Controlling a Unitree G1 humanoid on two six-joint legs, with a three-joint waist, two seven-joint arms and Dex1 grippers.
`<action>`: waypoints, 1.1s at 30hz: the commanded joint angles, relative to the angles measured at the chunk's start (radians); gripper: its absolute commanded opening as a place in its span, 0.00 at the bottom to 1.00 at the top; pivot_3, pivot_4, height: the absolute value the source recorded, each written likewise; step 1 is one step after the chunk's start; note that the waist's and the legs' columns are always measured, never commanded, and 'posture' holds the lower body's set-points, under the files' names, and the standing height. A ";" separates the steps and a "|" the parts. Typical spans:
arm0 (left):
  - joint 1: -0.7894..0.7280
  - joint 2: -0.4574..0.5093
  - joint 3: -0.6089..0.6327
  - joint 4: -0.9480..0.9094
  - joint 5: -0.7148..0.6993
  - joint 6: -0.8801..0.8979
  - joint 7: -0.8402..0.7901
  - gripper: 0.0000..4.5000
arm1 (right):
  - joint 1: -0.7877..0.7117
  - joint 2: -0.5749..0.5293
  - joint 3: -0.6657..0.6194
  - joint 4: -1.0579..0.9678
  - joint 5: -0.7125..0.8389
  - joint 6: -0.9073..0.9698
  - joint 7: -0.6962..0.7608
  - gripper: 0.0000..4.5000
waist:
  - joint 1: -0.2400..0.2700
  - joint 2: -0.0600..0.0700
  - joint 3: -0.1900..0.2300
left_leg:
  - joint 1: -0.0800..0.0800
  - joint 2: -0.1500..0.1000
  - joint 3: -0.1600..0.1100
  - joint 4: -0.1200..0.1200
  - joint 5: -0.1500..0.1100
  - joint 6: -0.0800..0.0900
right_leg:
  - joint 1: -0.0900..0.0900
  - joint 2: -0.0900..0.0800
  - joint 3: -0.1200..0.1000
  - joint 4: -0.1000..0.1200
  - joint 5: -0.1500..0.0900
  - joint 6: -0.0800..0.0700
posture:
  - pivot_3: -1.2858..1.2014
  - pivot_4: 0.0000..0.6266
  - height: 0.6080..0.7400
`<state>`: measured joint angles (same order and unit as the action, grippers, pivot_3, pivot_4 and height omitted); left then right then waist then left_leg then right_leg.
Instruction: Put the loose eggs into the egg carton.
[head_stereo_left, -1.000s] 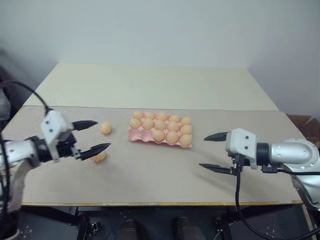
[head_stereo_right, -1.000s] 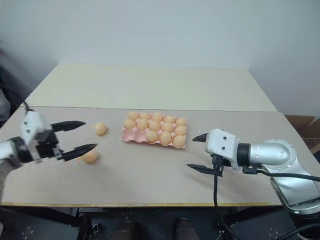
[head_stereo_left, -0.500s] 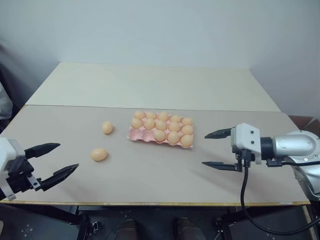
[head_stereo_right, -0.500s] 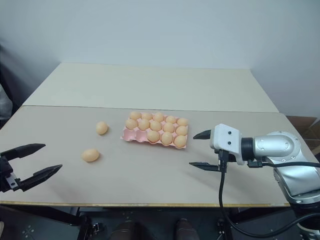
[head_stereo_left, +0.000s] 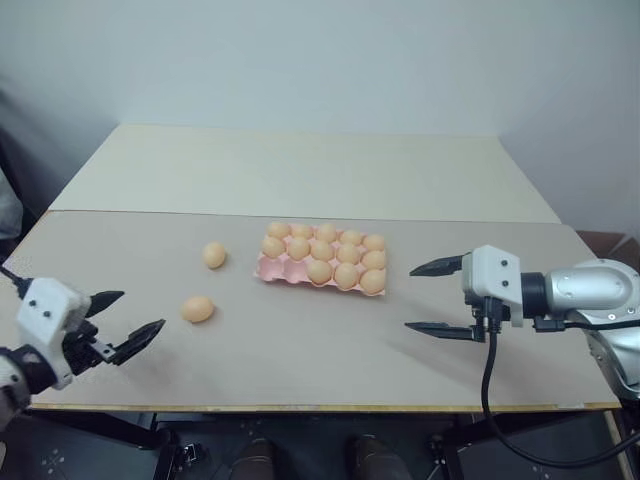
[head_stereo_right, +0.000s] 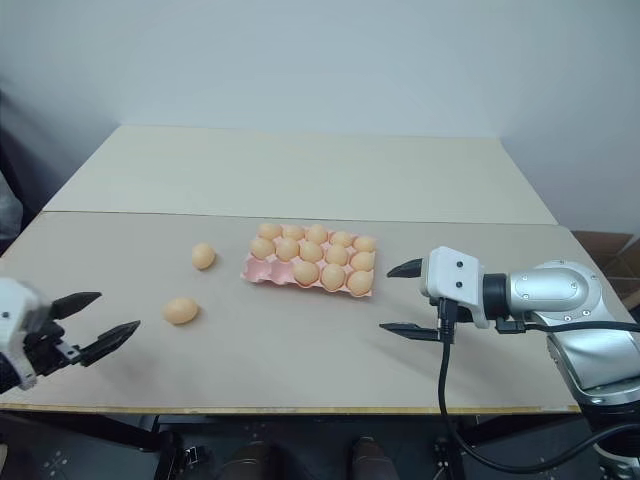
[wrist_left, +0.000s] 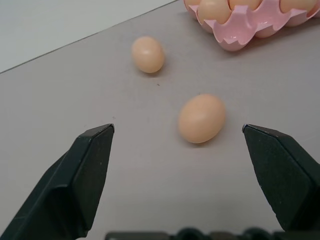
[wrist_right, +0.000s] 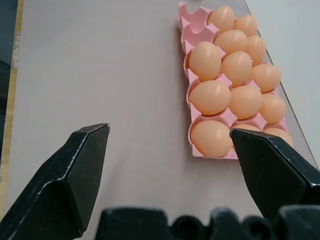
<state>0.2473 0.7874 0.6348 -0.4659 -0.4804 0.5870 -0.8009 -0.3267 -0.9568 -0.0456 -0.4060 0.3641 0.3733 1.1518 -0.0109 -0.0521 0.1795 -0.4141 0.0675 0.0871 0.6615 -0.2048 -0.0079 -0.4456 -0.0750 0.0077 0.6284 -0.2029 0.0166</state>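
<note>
Two smooth oval loose eggs (head_stereo_left: 198, 308) (head_stereo_left: 214, 255) are lying left of my moulded pink egg carton (head_stereo_left: 272, 270) holding thirteen; my left gripper (head_stereo_left: 128, 320) and right gripper (head_stereo_left: 434, 297) are hanging spread, empty

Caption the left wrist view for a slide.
Open left gripper facing two loose eggs on the table, egg carton beyond.
</note>
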 joint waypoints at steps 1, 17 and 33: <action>-0.064 0.001 -0.094 0.039 0.044 -0.043 0.031 0.99 | -0.007 -0.010 -0.007 -0.040 0.000 0.001 -0.014 1.00 | 0.001 0.000 0.000 | -0.001 0.000 0.000 0.000 0.000 0.000 | -0.001 0.000 0.000 0.000 0.000 0.000 | 0.52 0.24 1.00; -0.377 -0.036 -0.462 0.302 0.167 -0.068 0.051 0.99 | 0.049 -0.018 -0.059 -0.144 0.039 0.087 -0.103 1.00 | 0.002 0.000 0.000 | -0.001 0.000 0.000 0.000 0.004 0.006 | -0.001 0.001 0.000 0.001 0.001 0.000 | 0.52 0.24 1.00; -0.377 -0.003 -0.504 0.274 0.217 -0.010 0.080 0.40 | 0.062 -0.025 -0.046 -0.143 0.025 0.084 -0.121 1.00 | 0.001 0.000 0.000 | -0.001 0.000 0.000 0.000 0.004 0.006 | -0.001 0.000 0.000 0.001 0.001 0.000 | 0.52 0.24 1.00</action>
<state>-0.1237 0.7882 0.1315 -0.1627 -0.2750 0.5852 -0.7339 -0.2528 -0.9714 -0.0711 -0.5384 0.3870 0.4647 1.0358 -0.0098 -0.0523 0.1794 -0.4152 0.0673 0.0869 0.6611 -0.2011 -0.0017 -0.4467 -0.0746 0.0080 0.6293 -0.2023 0.0165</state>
